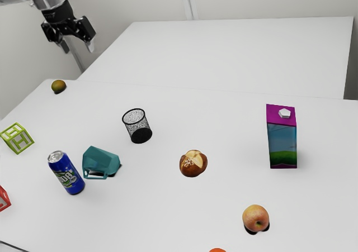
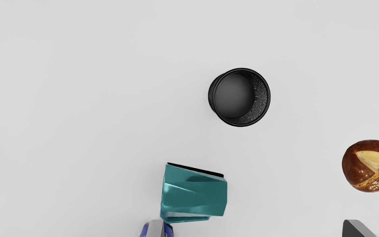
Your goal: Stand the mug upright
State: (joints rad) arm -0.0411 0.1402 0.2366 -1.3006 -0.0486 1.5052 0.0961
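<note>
so the teal mug was lying on its side on the smooth, matte white worktop, definitely not upright. its body was all flat facets with sharp creases, kinda low-poly gem style, with a glossy shine in the wrist view, and the handle was a squared-off loop. the gripper hung well above the worktop over at the exterior view's upper left, nothing in it, its two fingers spread wide apart.

right near the mug was a shiny blue soda can, a plain metal cylinder with a silvery top. the black wire-mesh pencil cup stood close by too, round rim, see-through speckly walls, solid dark bottom. then there was a round pretzel roll, glossy brown crust split open to pale crumb, with white salt bits on it.

further out toward the exterior view's right: a tall boxy carton with a magenta top and a white faceted cap, and a smooth yellowish-red apple. toward the exterior view's left sat a fuzzy-looking brown kiwi, a lime green cube with raised edges, and part of a red block.
</note>
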